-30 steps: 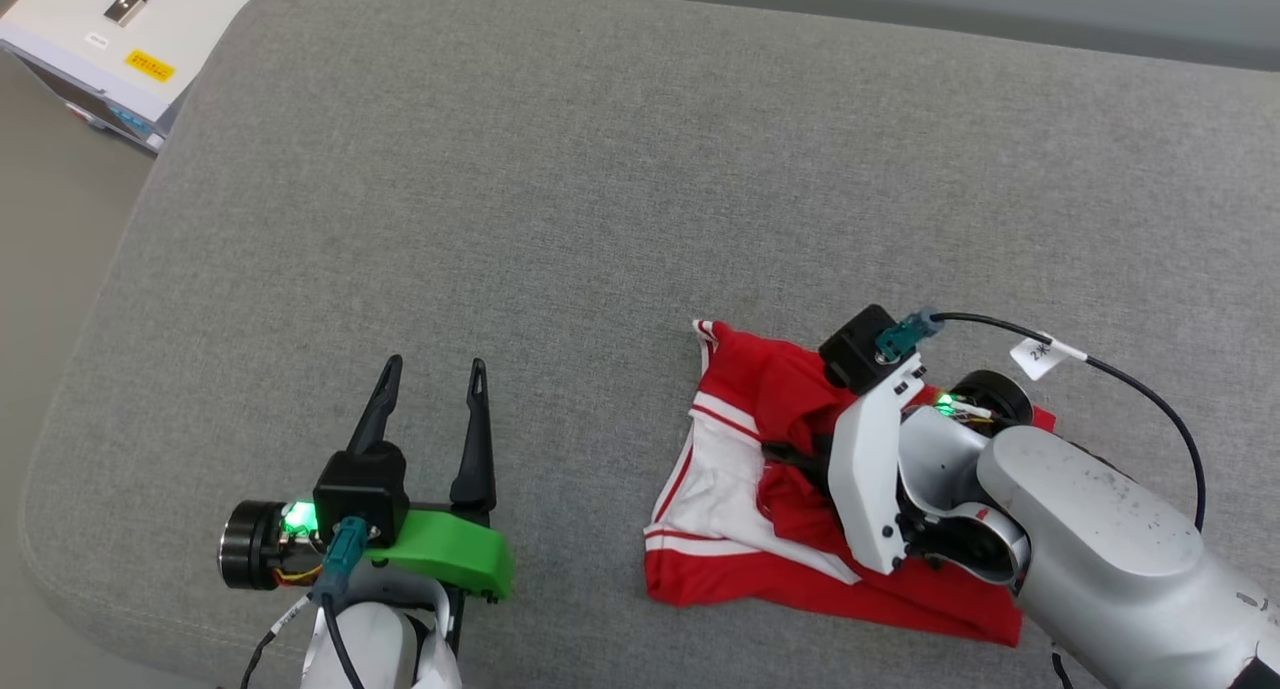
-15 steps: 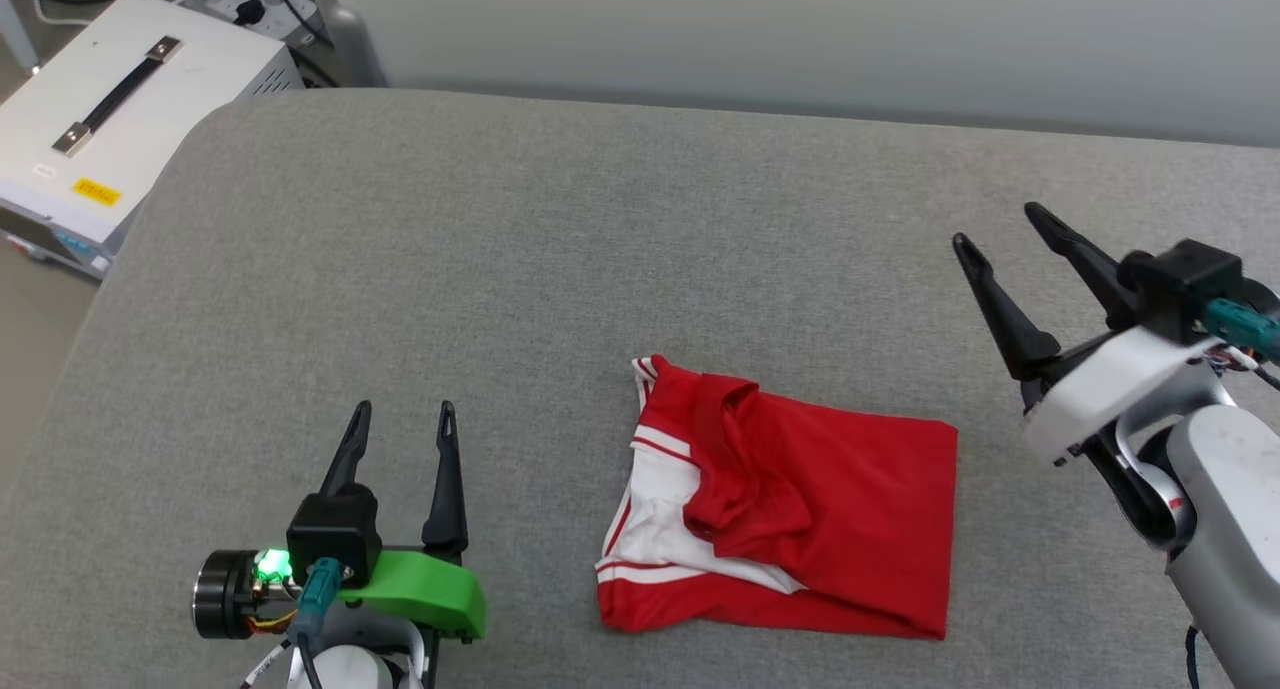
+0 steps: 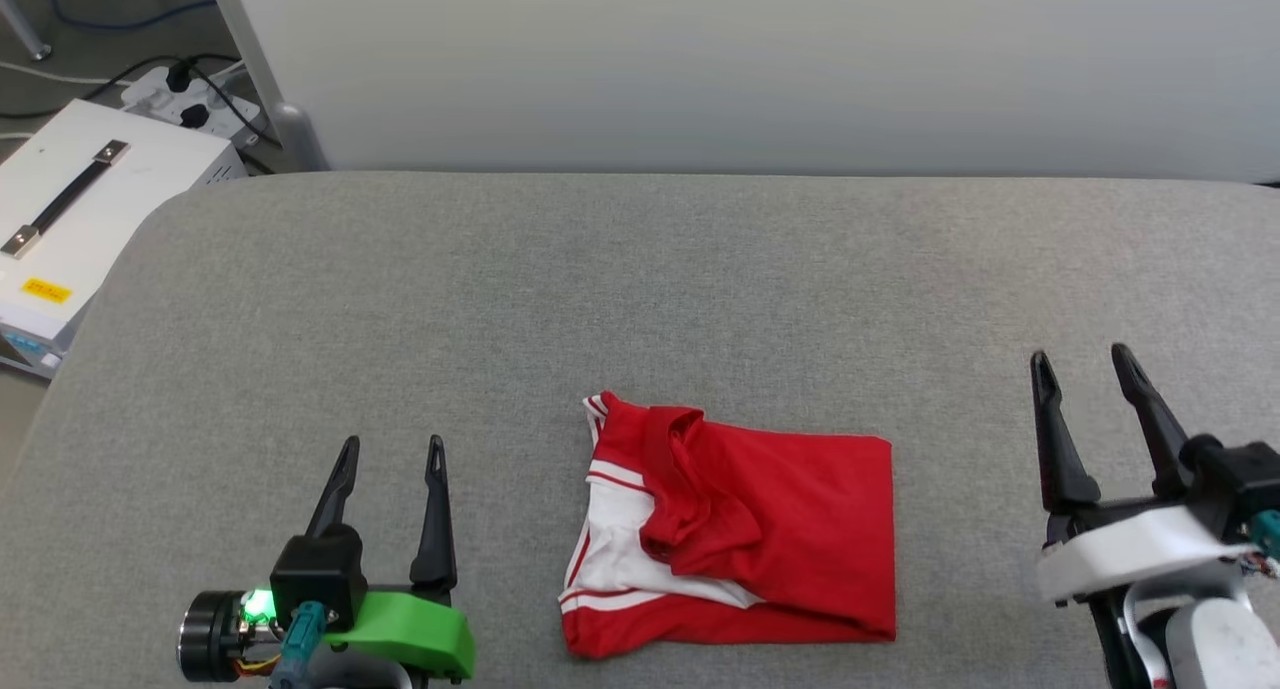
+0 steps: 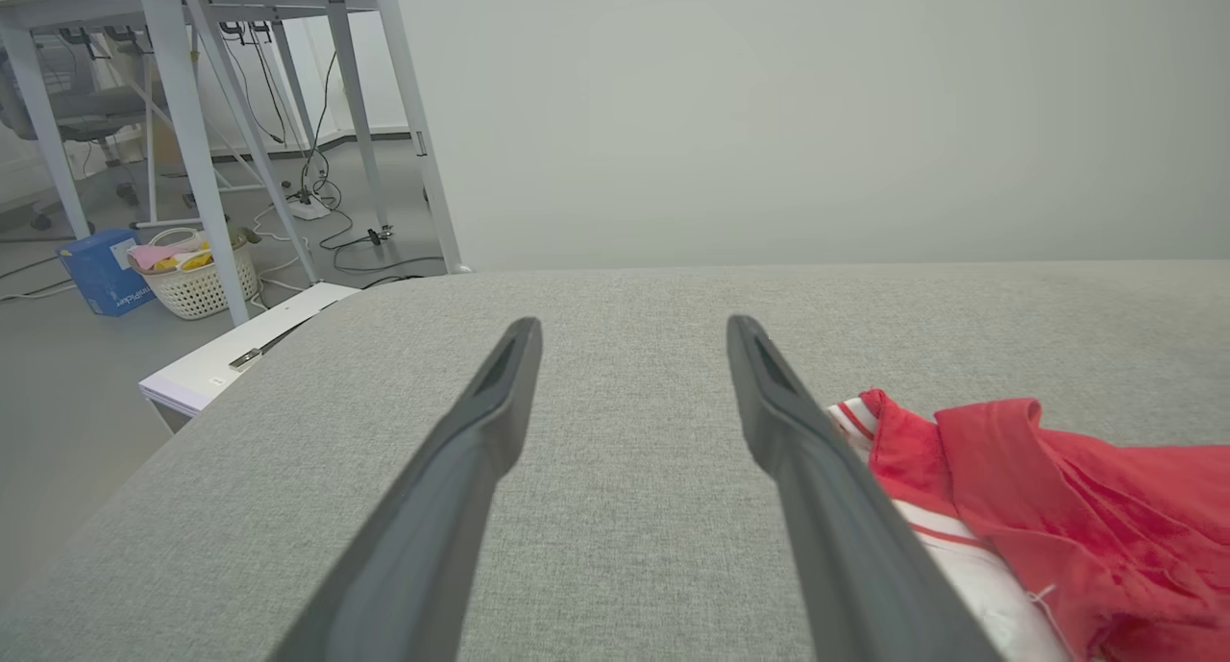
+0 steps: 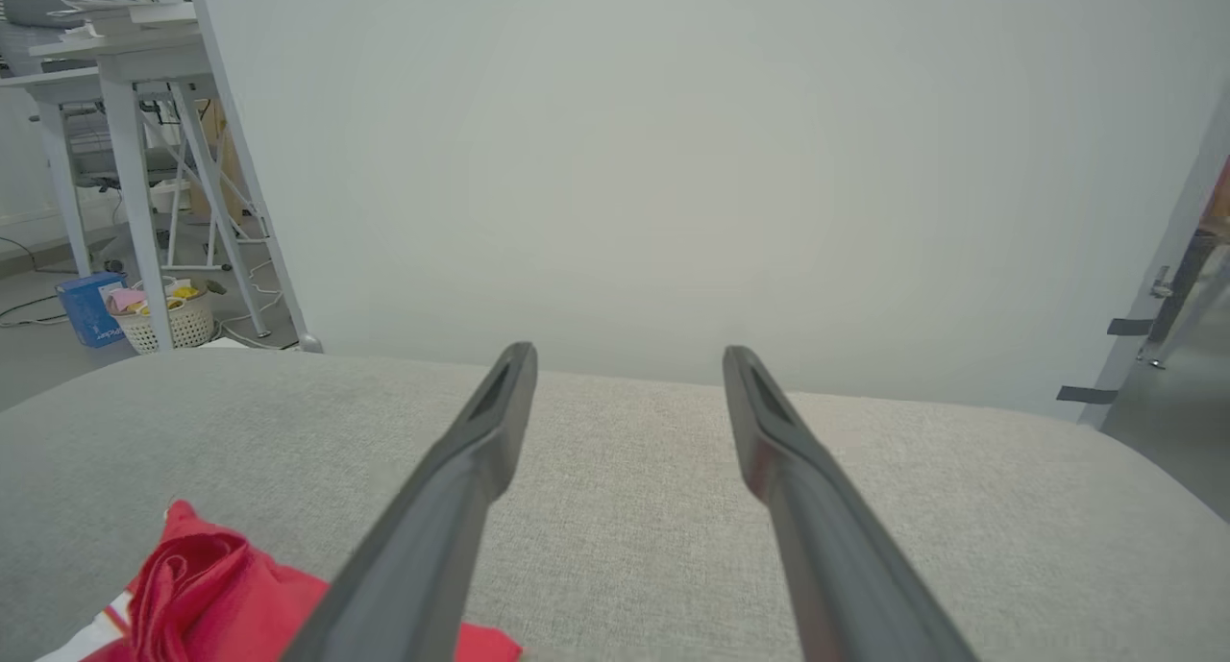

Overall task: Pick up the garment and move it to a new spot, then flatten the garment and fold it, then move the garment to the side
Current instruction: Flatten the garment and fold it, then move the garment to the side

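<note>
- Left gripper (image 3: 392,444): its two dark fingers (image 4: 471,470) stand spread wide, with bare grey cloth showing in the gap and no hold on anything.
- Right gripper (image 3: 1080,359), same story: fingers (image 5: 471,470) well parted, gripping nothing, hovering over the right part of the cushion.
- Between the two lies the garment (image 3: 780,529), down at the near edge of the grey padded surface (image 3: 600,289), and neither gripper touches it.
- It's folded into a rough rectangle. Red cloth is on top, a rumpled red fold sits left of the middle, and a white sleeve with red-and-white striped trim peeks out on its left side.
- From the left wrist view the shirt sits just past the right-hand finger. From the right wrist view a red corner shows at the lower left.
- A stretch of open grey cloth separates each gripper from the garment, wider on the right side.
- Off the surface's far left corner sits a white case (image 3: 90,199) with a black handle and a yellow label.
- Beyond it is a power strip (image 3: 185,94) with plugs and trailing cables.
- A pale wall panel (image 3: 700,69) runs behind the far edge.
- Further out, by a white table frame (image 4: 202,114), a basket (image 4: 197,282) of coloured items stands next to a blue box (image 4: 96,273) on the floor.
</note>
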You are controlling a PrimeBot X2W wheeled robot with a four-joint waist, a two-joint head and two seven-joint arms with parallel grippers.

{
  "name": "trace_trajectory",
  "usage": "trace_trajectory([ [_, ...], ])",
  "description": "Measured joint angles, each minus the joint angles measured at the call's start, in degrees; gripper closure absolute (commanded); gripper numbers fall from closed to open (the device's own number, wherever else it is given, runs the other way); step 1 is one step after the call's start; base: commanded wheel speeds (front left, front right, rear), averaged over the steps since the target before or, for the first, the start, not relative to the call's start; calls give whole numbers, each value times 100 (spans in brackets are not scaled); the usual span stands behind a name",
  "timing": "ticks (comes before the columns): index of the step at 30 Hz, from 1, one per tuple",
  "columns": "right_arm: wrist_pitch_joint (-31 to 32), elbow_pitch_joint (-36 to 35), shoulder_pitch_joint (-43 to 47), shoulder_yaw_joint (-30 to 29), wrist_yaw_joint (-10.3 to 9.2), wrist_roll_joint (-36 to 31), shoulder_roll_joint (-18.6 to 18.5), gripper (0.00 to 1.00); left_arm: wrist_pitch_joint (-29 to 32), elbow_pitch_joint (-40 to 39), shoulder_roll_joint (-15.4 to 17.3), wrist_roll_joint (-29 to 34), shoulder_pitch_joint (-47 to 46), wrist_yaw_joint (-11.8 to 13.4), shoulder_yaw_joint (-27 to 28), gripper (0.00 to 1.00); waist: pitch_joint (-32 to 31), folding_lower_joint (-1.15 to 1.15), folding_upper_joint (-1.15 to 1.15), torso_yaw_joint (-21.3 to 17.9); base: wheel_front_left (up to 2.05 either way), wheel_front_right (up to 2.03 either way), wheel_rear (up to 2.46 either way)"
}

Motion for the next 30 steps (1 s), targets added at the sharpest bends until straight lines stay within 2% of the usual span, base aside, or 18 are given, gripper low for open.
trace_trajectory([
  [7,-1,-346,744,-176,0,-151,354,0,-1,-154,-7,-2,249,-18,-20,0,-155,0,0,-148,0,0,0],
  [20,-10,-434,1142,-157,-1,-339,502,0,-1,-159,-13,-20,364,-19,-9,0,-197,0,0,-173,0,0,0],
  [24,-18,-514,1011,-142,-1,-520,404,0,-1,-131,-13,-20,363,-19,-4,0,-179,0,0,-152,0,0,0],
  [30,-25,-648,-18,-71,0,-731,-174,0,-1,-69,-16,-27,341,-27,-9,0,-91,0,0,-103,0,0,0],
])
